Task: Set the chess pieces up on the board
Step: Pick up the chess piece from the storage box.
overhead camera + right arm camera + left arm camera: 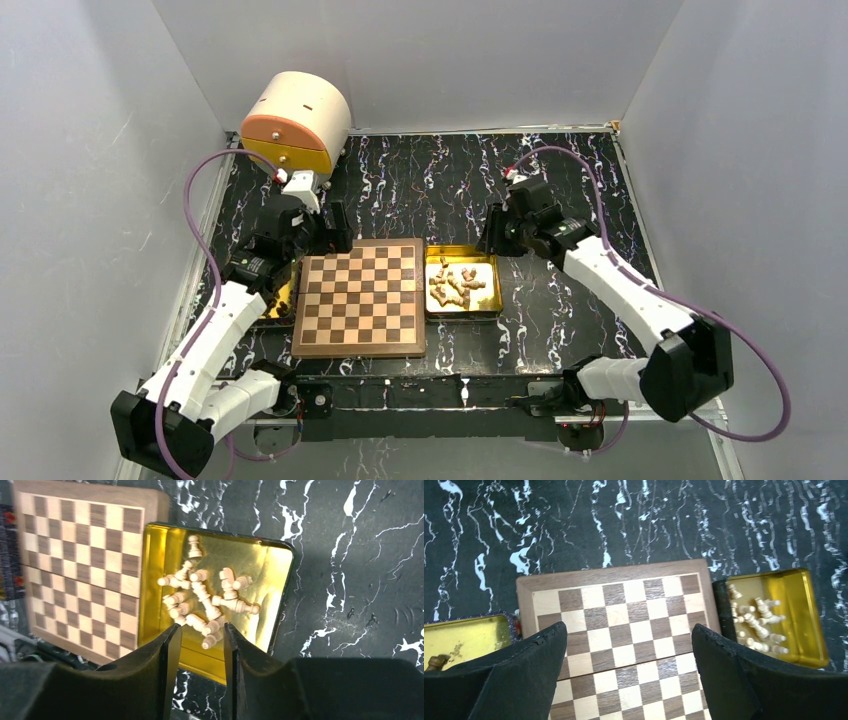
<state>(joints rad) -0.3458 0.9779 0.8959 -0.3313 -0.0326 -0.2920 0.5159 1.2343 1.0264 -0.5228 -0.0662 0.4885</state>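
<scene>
Pickup stage: right gripper [201,630], part-open and empty, hangs over chess pieces [205,597] heaped in a gold tray [272,580]. The empty board [362,297] lies beneath the left gripper [628,632], fingers spread wide. Next: pinch one piece.

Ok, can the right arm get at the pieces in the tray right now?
Probably yes: the right gripper sits just above the open tray, jaws apart and empty, with nothing covering the pieces.
</scene>
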